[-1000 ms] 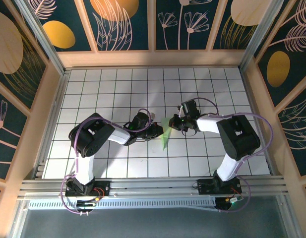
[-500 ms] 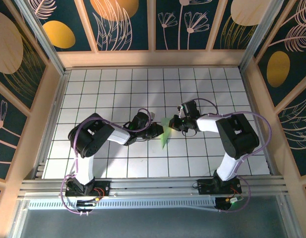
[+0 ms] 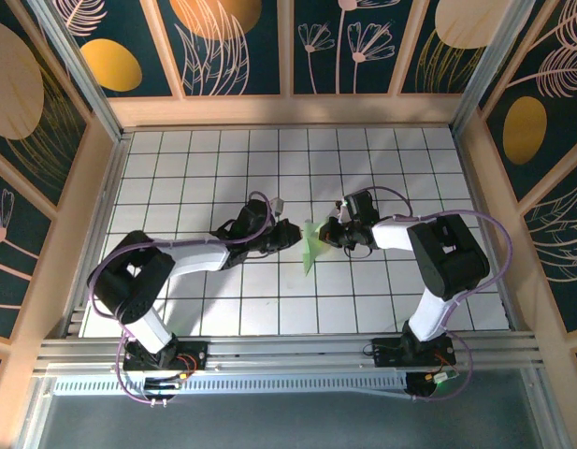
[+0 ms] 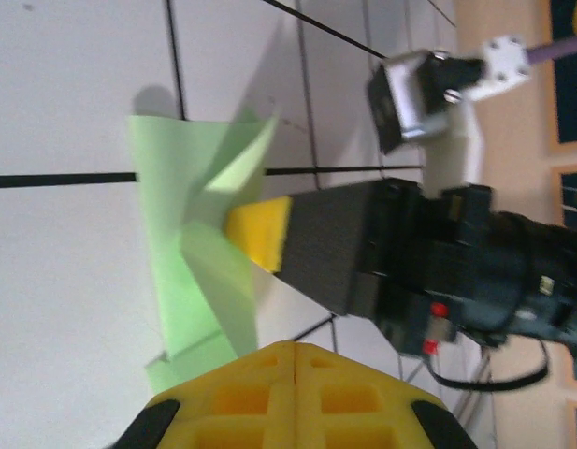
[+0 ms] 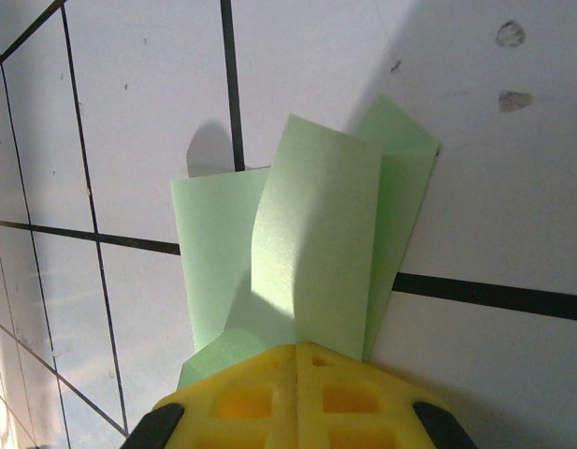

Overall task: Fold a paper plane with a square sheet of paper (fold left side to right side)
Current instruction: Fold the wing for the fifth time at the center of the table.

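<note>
The right pincer [image 3: 327,234] is clamped on the far end of the paper plane [image 3: 311,251] (half made, flaps standing loose). From there the plane's long axis runs back toward the arm bases, mid tabletop [image 3: 223,150]. The left pincer [image 3: 290,236], fingers together, sits just beside the left edge. I cannot tell whether it grips anything, but it looks best placed to carry that side rightward.

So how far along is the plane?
Done: the paper is already folded into a narrow, layered wedge. In hand: the right gripper is shut on one end; the left gripper, jaws together, sits at its other side, grip unclear. To do: flaps stand loose and curled, so creases need flattening into a dart.
</note>
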